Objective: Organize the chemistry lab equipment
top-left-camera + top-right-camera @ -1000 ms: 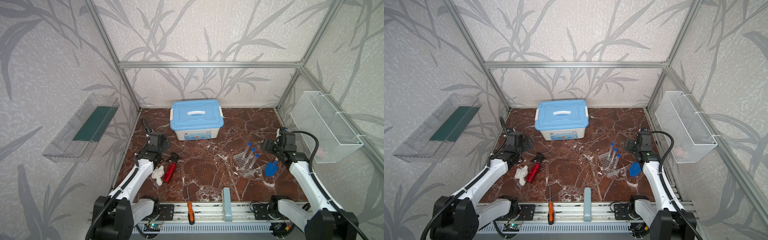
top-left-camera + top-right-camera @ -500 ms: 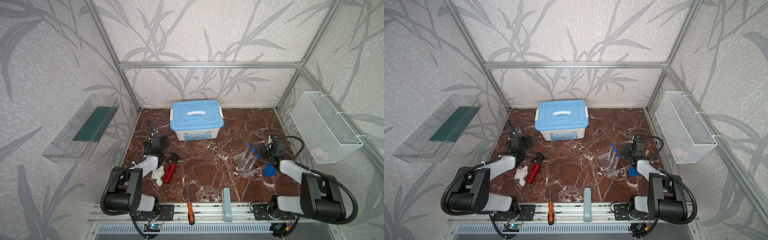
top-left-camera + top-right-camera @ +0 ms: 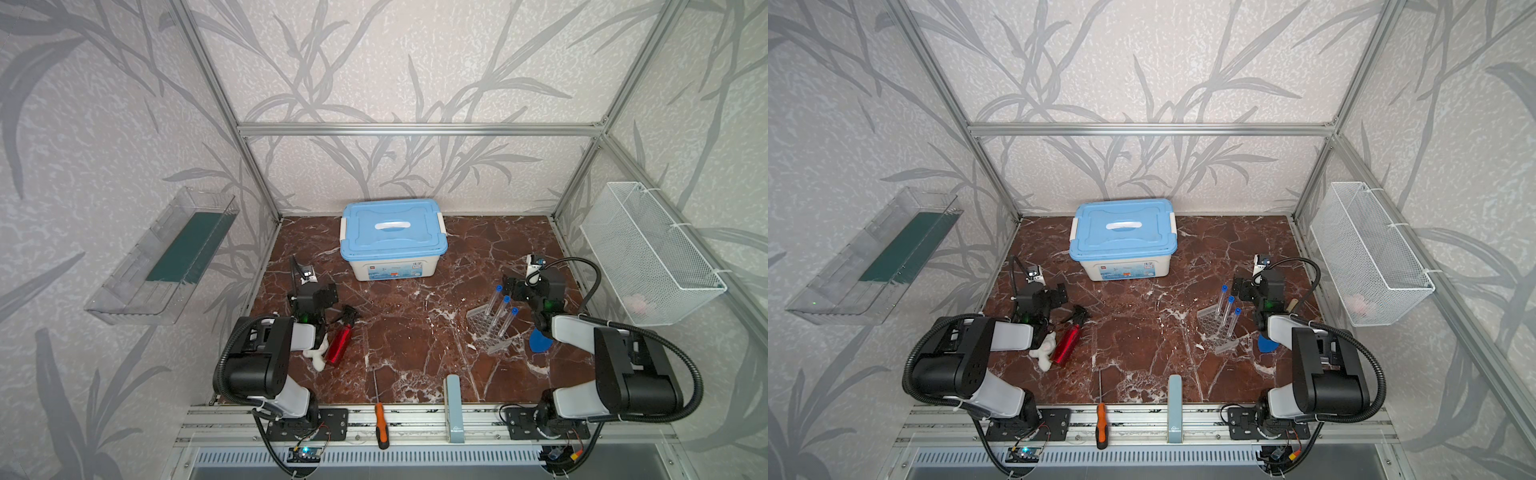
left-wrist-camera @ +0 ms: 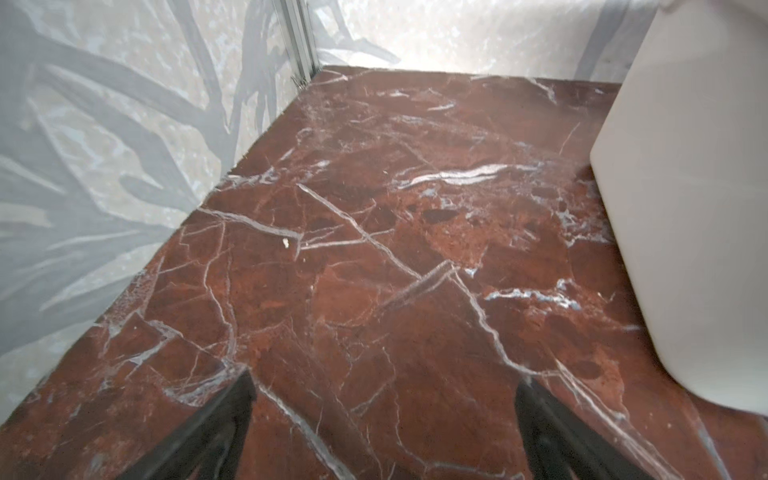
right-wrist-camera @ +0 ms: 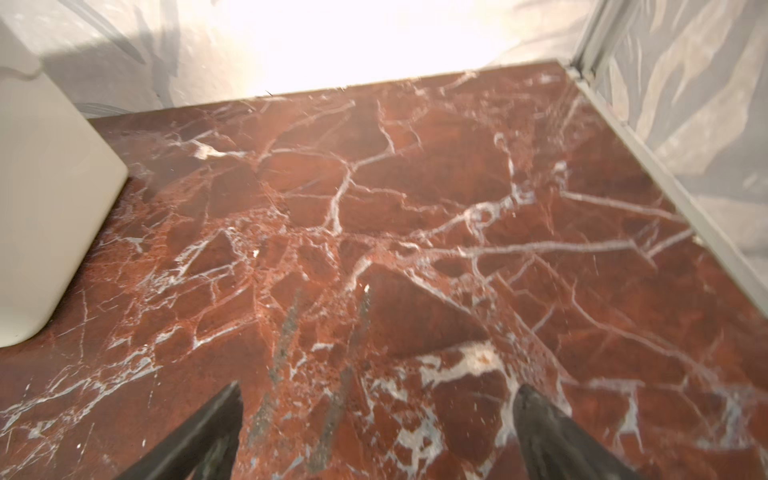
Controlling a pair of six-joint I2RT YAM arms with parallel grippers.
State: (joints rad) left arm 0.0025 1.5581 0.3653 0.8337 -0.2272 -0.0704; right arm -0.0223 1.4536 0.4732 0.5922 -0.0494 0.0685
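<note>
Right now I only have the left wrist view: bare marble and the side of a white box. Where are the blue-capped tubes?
Observer: In both top views the three blue-capped tubes stand in the clear rack, on the right of the marble table.
Operator: Is the right gripper holding one?
Observer: No. The right gripper is open over bare marble with nothing between its jaws, close beside the tube caps.
Operator: What lies nearest my left gripper?
Observer: A red spray bottle lies on its side just nearer the front edge than the left gripper, with a white item beside it.
</note>
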